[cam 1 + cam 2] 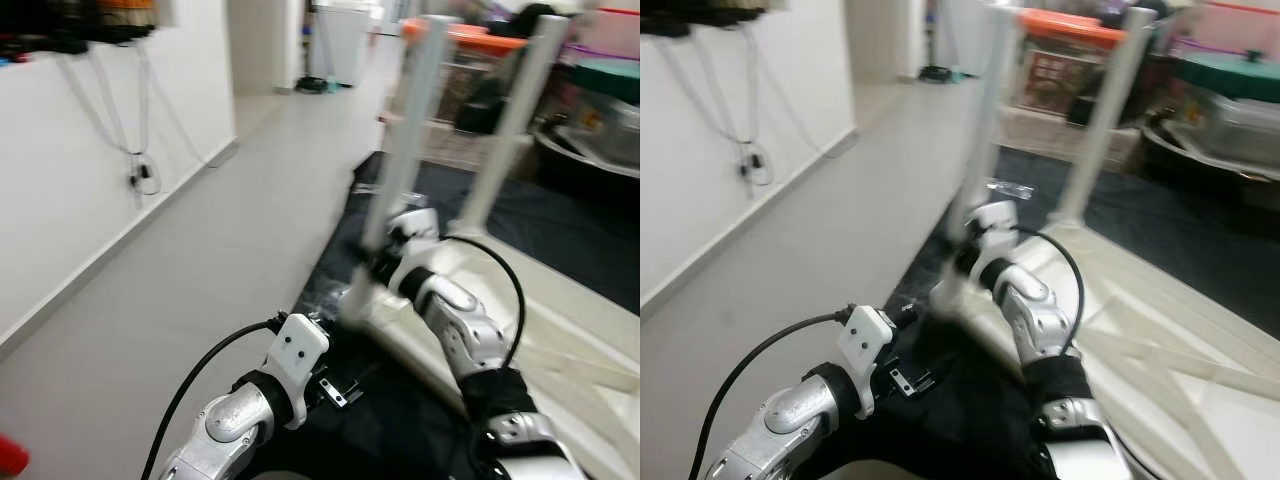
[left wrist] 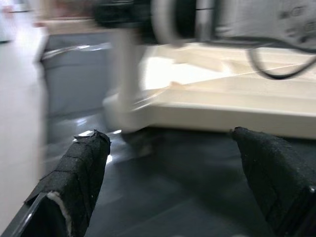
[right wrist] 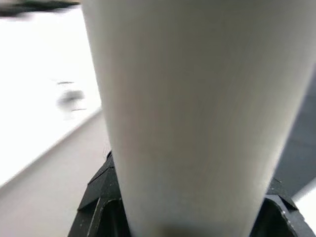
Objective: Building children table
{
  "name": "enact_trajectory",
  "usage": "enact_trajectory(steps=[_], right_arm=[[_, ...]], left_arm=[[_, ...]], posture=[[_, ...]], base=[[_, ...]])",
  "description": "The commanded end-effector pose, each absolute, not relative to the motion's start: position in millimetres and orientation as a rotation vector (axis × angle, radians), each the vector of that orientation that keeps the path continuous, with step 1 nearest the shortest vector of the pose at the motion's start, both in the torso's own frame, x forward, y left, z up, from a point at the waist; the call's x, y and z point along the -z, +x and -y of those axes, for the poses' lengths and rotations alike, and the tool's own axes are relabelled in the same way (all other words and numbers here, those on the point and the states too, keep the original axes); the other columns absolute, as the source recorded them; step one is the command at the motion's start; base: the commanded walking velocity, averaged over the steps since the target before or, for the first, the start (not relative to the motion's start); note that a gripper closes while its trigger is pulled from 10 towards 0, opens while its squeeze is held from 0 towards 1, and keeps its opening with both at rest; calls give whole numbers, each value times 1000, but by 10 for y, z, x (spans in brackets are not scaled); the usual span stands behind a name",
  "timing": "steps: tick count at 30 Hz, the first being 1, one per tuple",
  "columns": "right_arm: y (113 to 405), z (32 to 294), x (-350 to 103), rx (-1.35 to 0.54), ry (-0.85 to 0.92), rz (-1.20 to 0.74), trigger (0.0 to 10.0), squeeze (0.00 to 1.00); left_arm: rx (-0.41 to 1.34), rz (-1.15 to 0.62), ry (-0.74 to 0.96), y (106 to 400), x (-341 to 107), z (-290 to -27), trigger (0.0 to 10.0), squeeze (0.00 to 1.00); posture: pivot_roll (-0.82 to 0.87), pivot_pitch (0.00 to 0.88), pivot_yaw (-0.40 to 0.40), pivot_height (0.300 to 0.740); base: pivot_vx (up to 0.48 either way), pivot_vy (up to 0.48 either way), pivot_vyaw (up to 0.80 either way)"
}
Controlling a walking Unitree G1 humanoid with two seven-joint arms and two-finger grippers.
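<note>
A white children's table [image 1: 560, 330] lies upside down on a black mat [image 1: 570, 230], with two white legs pointing up. My right gripper [image 1: 378, 258] is shut on the lower part of the nearer leg [image 1: 405, 140]. In the right wrist view that leg [image 3: 192, 113] sits between the black fingers [image 3: 98, 197]. The second leg [image 1: 510, 130] stands further right. My left gripper [image 2: 168, 136] is open and holds nothing. It hovers low over the mat, pointing at the table's corner [image 2: 123, 113] where the held leg meets it. The picture is blurred.
A white wall [image 1: 60, 200] with hanging cables [image 1: 135, 150] runs along the left of a grey floor [image 1: 200, 280]. Storage boxes, one with an orange lid [image 1: 470, 35], crowd the back right. A small red thing [image 1: 10, 455] lies at the bottom left.
</note>
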State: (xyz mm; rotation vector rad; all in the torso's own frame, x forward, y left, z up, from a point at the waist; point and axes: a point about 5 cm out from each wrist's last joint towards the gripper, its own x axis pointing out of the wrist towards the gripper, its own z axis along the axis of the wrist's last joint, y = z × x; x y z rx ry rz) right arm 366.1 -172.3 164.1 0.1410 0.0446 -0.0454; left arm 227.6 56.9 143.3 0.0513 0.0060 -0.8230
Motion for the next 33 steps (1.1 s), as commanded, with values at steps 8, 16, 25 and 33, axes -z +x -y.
enact_trajectory(steps=[8,16,25,33], right_arm=[[3334,1923,-1446,513,215,-64,0,0],[3490,1471,-1592,244,261,58,10000,682],[3409,1345,-1652,-453,150,29,10000,0],[3282,1332,-1710,-843,65,-15,10000,0]], left_arm=[[835,-8,65,2270,-1444,-557,10000,0],[836,-8,66,2273,-1445,-557,10000,0],[838,-7,68,2278,-1448,-555,10000,0],[840,-6,70,2282,-1446,-549,10000,0]], posture=[[193,0,-102,740],[194,0,-101,740],[188,0,-98,740],[198,0,-103,740]], base=[[0,0,0],[0,0,0],[0,0,0],[0,0,0]])
